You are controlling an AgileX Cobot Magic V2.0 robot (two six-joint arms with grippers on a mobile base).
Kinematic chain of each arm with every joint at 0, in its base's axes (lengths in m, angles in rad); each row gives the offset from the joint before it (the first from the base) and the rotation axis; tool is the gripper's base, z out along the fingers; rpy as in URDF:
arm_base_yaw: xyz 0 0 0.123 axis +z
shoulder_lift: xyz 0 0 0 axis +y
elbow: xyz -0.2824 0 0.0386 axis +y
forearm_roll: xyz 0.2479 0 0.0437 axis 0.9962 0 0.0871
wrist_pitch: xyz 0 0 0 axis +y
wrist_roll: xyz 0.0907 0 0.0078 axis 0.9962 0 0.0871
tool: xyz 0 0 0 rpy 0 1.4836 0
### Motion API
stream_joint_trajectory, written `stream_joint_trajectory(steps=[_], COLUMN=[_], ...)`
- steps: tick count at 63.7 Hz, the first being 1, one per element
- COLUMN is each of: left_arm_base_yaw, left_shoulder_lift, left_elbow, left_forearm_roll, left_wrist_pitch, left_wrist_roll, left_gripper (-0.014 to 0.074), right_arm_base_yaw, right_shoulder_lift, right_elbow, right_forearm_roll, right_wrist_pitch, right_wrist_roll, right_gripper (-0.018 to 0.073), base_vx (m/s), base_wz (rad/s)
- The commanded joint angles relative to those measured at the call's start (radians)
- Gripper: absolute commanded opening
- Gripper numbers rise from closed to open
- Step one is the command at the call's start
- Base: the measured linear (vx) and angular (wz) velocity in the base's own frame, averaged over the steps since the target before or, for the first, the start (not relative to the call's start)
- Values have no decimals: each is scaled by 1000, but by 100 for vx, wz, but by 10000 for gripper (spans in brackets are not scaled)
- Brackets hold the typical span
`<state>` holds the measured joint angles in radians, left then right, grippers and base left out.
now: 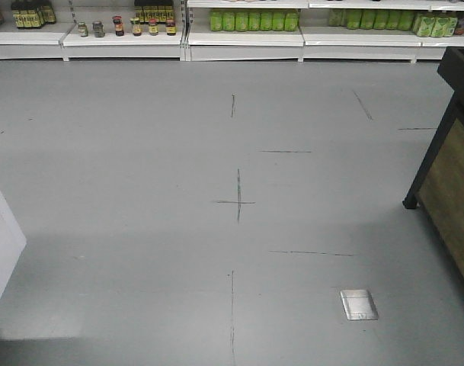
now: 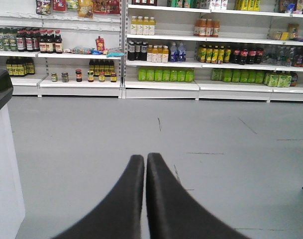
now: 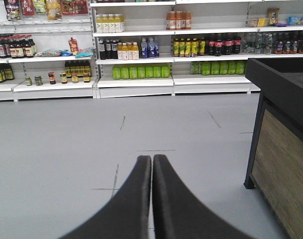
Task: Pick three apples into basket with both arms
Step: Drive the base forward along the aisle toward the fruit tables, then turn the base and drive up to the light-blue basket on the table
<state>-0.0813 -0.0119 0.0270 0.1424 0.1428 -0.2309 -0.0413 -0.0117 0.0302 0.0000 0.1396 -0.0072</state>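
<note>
Two grippers are clenched, each with its black jaws pressed together on nothing. At far left stands a white cabinet (image 2: 4, 169). The left gripper (image 2: 145, 157) points across grey floor (image 1: 140, 152) toward shelves of bottled drinks (image 2: 166, 74). The right gripper (image 3: 151, 158) faces the same shelves, with a dark-framed wooden counter (image 3: 285, 144) to its right. Where the apples and basket lie cannot be told.

The left gripper (image 2: 145, 157) hangs over the grey floor (image 2: 231, 144), its two black fingers (image 2: 126, 204) pressed together at the tips. Beyond stand white shelves (image 2: 161, 85) stocked with bottles and jars. A white cabinet (image 2: 4, 169) sits at far left.
</note>
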Motion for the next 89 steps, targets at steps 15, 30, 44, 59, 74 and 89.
stream_joint_trajectory(steps=[15, 30, 44, 59, 74, 89], left_arm_base_yaw=[-3, -3, -3, -3, -3, -3], left_shoulder_lift=[-16, -16, -16, -16, -16, -16], left_elbow=[5, 5, 5, 5, 5, 5], left_forearm_roll=[-6, -6, -6, -6, -6, -6], left_wrist_pitch=[-79, -79, -79, -79, -79, -79], left_wrist_roll=[-2, -2, -2, -2, -2, -2], left_gripper=[-6, -6, -6, -6, -6, -6], right_arm_base_yaw=[-5, -5, -5, -5, -5, -5], right_shoulder_lift=[-14, -14, -14, -14, -14, -14], right_elbow=[12, 12, 12, 12, 12, 12], right_forearm_roll=[0, 0, 0, 0, 0, 0], right_wrist_pitch=[-78, -78, -78, -78, -78, -78], right_wrist_roll=[-1, -1, -1, -1, -1, -1], right_gripper=[-8, -8, -8, -8, -8, -8], base_vx=[1, 2, 3, 4, 5, 6], base_wz=[-5, -6, -12, -16, -20, -24])
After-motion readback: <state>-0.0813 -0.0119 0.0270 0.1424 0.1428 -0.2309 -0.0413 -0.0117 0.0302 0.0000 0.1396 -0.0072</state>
